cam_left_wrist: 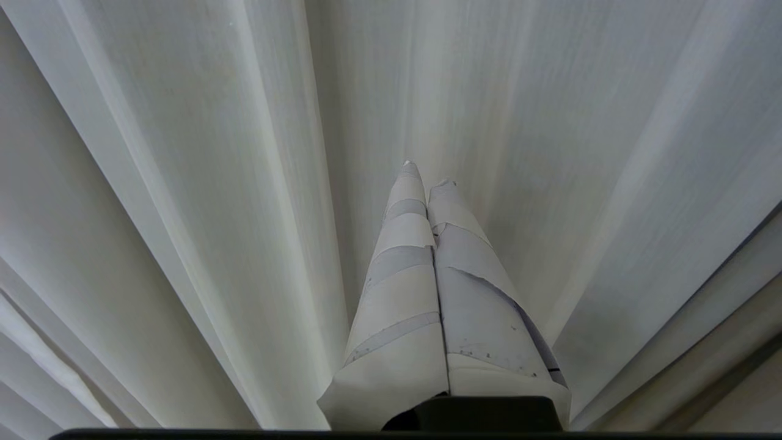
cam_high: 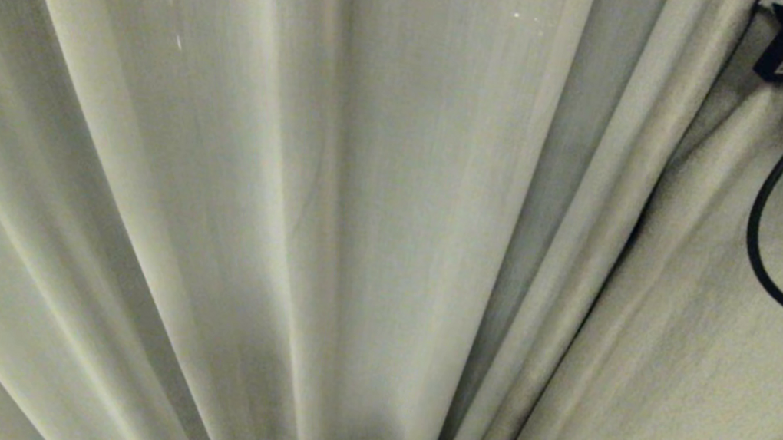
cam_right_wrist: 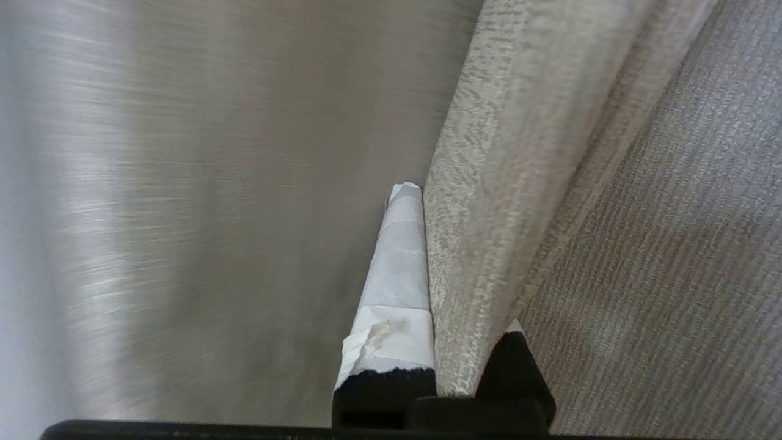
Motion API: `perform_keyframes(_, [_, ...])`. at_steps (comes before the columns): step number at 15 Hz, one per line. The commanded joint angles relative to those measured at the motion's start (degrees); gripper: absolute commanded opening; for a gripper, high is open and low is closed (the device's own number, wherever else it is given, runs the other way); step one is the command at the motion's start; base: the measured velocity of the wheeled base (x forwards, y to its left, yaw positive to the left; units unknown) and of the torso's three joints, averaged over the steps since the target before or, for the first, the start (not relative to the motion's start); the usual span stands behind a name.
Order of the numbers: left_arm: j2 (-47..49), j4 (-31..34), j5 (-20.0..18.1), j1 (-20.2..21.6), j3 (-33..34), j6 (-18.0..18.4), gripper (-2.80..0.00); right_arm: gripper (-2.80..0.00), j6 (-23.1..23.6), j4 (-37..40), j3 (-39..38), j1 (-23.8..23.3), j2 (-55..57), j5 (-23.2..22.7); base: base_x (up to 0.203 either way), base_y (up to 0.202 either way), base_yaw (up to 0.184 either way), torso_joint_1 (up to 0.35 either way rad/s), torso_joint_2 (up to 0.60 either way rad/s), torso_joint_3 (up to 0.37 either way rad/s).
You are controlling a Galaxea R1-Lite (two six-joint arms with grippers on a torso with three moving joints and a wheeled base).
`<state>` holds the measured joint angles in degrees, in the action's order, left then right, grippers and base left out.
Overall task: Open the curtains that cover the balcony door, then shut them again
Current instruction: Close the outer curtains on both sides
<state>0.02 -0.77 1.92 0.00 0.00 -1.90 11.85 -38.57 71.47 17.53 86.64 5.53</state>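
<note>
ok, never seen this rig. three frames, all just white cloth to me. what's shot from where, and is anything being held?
It is a wheeled robot with two arms; each arm ends in an end effector with two tape-wrapped fingers.

The head view comes from a camera on the robot's head, close up against the curtains. The dark block and black cable at its top right belong to the right arm.

The left wrist view looks along the left end effector. Its fingers are shut together on nothing, pointing at the pleats; this arm looks idle.

The right wrist view looks along the right end effector. It is shut on a fold of the curtain's edge, which runs between its fingers. The blur beside it suggests motion.

No door glass shows in any view.
</note>
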Motion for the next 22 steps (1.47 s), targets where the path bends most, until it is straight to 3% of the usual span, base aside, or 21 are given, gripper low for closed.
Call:
perform_keyframes(1, [-0.02,-0.02,0.01,0.00,0.00,-0.03,-2.80,-2.80,-0.07,-0.56,-0.33,-3.73,-1.49,-0.06,0.000,0.000,0.000,0.000,0.00,0.000])
perform_keyframes(4, [-0.02,-0.02,0.01,0.00,0.00,-0.03,-2.80,-2.80,-0.25,-0.45,-0.62,-5.05,-1.73,-0.25,0.000,0.000,0.000,0.000,0.00,0.000])
perform_keyframes(5, [-0.02,-0.02,0.01,0.00,0.00,-0.03,-2.80,0.00,-0.25,-0.45,-0.55,-5.05,-1.74,-0.17,0.000,0.000,0.000,0.000,0.00,0.000])
perform_keyframes(14, [-0.02,-0.02,0.10,0.00,0.00,-0.03,-2.80,0.00,-0.33,-0.47,-2.35,-6.71,-5.36,-0.07,0.000,0.000,0.000,0.000,0.00,0.000])
perform_keyframes(22, [-0.02,-0.02,0.01,0.08,0.00,-0.03,-2.80,0.00,-0.34,-0.79,-18.62,-7.56,-20.65,-0.16,0.000,0.000,0.000,0.000,0.00,0.000])
